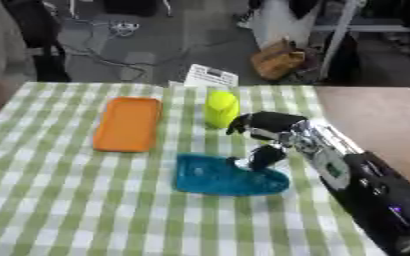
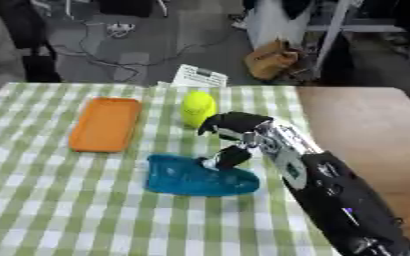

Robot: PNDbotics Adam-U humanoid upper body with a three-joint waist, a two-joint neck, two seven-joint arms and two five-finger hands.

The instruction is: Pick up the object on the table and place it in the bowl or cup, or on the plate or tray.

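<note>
- Left eye view: right hand (image 1: 265,131) reaches in from the right over the checked worktop (image 1: 60,200). Its fingers (image 1: 263,156) are curled, one tip above the middle of the teal object's (image 1: 226,176) back edge, upper ones beside the yellow object (image 1: 221,108); whether they pinch anything, cannot tell.
- Orange tray (image 1: 128,123) lies bare, well left of the hand.
- Right eye view: same layout; the yellow object stands on the cloth, apparently unlifted. Judged: placing not yet done. Left hand absent.

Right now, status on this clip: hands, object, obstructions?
Right robot hand between yellow object and teal object, fingers curled, holding nothing visible. Left robot hand out of view. Orange tray unobstructed.
</note>
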